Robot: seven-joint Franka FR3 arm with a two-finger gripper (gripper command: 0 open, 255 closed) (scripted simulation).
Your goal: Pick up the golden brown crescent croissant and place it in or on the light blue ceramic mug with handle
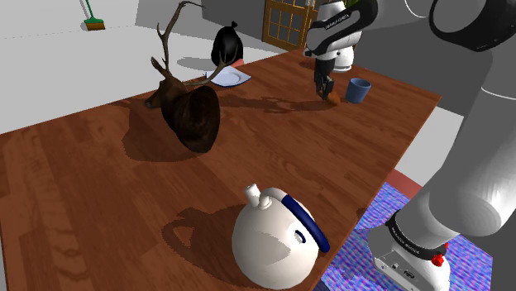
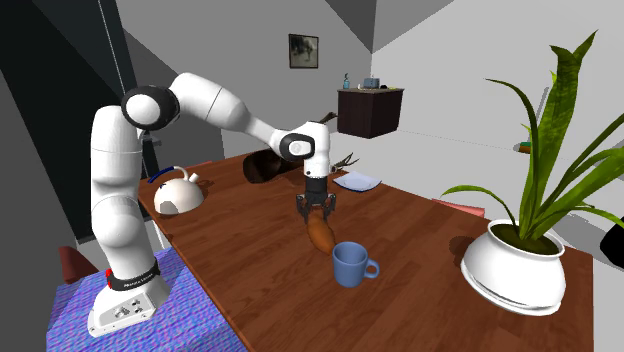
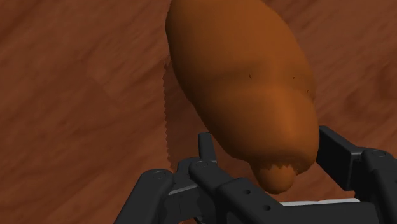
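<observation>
The golden brown croissant (image 3: 248,83) lies on the wooden table (image 1: 99,190), long and smooth. My gripper (image 3: 267,149) is low over it with its jaws open, straddling the near end; the left finger stands apart from the pastry. In the second exterior view the gripper (image 2: 317,208) points straight down at the croissant (image 2: 321,236), and the light blue mug (image 2: 350,265) stands upright just in front of it, handle to that view's right. In the shoulder view the gripper (image 1: 324,85) hangs over the croissant (image 1: 334,97), with the mug (image 1: 358,89) close to its right.
A dark deer-head mount (image 1: 186,107) stands mid-table. A white round figure pot with a blue band (image 1: 273,240) sits near the front edge. A pale plate (image 1: 230,77) and a black bag (image 1: 225,43) are at the back. A potted plant (image 2: 515,265) stands past the mug.
</observation>
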